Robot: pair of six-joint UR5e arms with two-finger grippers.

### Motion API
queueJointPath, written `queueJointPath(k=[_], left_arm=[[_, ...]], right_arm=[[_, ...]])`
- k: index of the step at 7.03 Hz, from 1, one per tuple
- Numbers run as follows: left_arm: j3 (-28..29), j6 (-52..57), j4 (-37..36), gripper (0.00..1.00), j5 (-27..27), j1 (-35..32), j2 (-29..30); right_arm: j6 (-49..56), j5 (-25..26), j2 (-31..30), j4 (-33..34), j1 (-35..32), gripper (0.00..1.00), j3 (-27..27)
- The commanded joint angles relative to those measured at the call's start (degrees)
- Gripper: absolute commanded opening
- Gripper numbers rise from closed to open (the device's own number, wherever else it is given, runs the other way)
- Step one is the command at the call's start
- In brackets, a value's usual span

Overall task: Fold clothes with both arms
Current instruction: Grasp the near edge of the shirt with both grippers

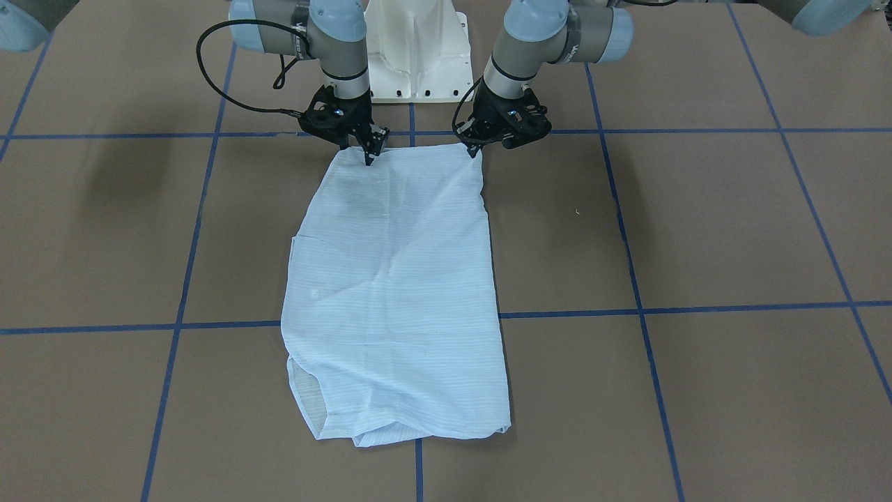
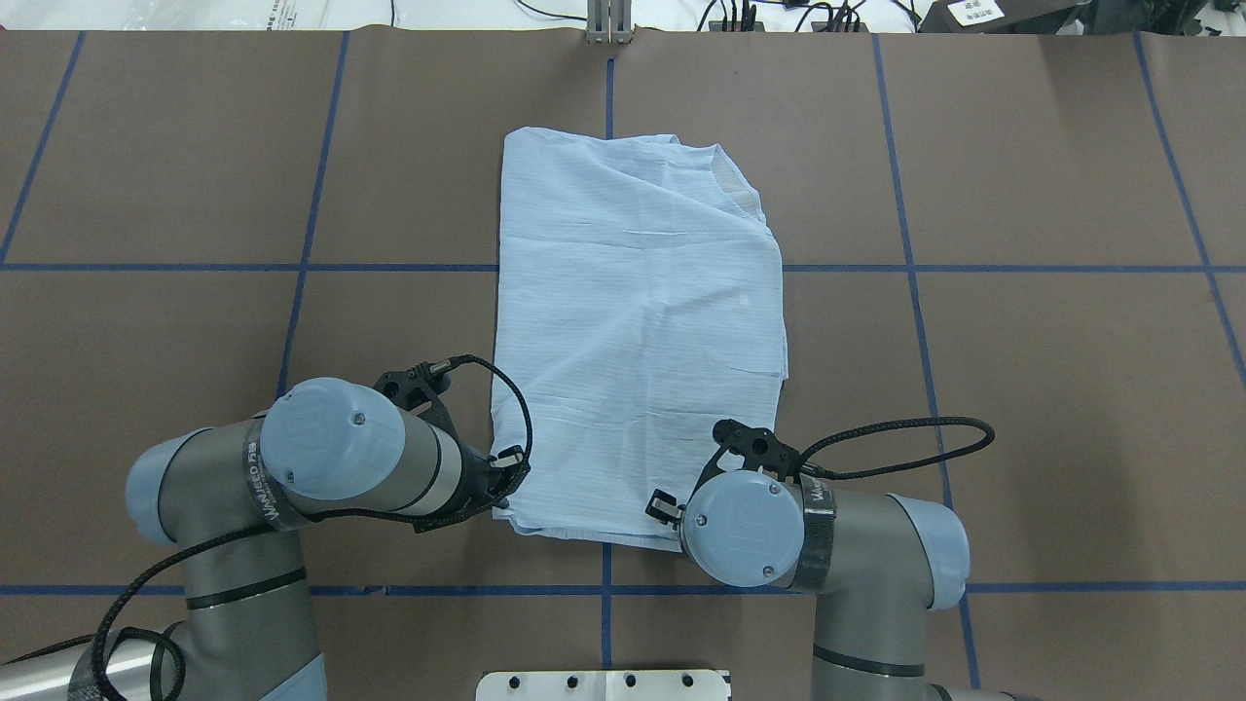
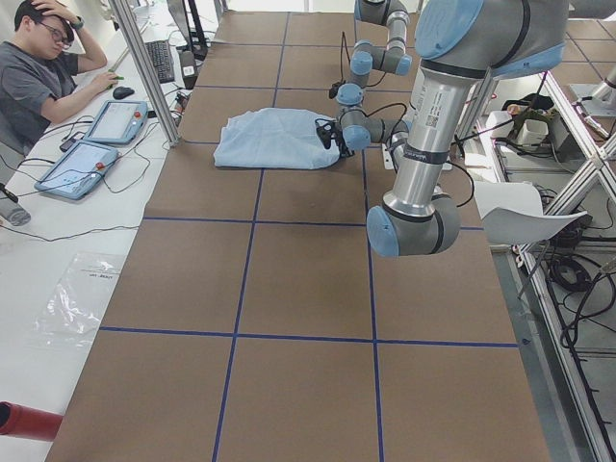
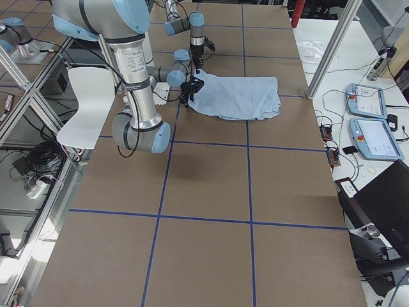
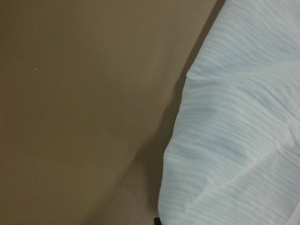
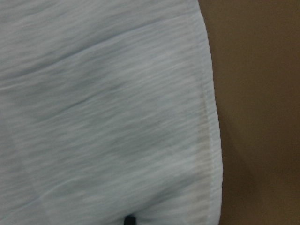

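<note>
The clothes are one pale-blue striped shirt (image 1: 397, 279) folded into a long rectangle, lying flat in the middle of the brown table (image 2: 1022, 389). Its short near edge faces the robot base. My left gripper (image 1: 474, 149) pinches that edge's corner on my left side, also seen from above (image 2: 508, 479). My right gripper (image 1: 368, 157) is closing on the other near corner (image 2: 665, 506). Only the left has its fingers drawn together on the fabric. The wrist views are filled with striped cloth (image 5: 234, 131) and a hemmed edge (image 6: 206, 122). Collar and buttons are hidden.
The white pedestal base (image 1: 417, 56) stands just behind the grippers. Blue tape lines (image 1: 697, 307) grid the table. A person (image 3: 38, 67) sits at a side desk with teach pendants (image 3: 87, 164). A white chair (image 4: 83, 105) stands behind the robot.
</note>
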State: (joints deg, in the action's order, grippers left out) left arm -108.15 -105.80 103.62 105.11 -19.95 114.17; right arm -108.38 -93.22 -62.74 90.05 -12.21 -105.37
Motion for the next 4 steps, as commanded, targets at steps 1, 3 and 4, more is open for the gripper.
queueJointPath(k=[1, 3, 4], left_arm=[[0.04, 0.07, 0.09, 0.00, 0.00, 0.00, 0.00], [0.04, 0.07, 0.09, 0.00, 0.00, 0.00, 0.00], [0.04, -0.02, 0.09, 0.00, 0.00, -0.09, 0.09]], right_arm=[[0.01, -0.03, 0.08, 0.04, -0.09, 0.00, -0.18], [0.01, -0.12, 0.25, 0.04, -0.27, 0.00, -0.27], [0.01, -0.21, 0.60, 0.04, -0.62, 0.00, -0.27]])
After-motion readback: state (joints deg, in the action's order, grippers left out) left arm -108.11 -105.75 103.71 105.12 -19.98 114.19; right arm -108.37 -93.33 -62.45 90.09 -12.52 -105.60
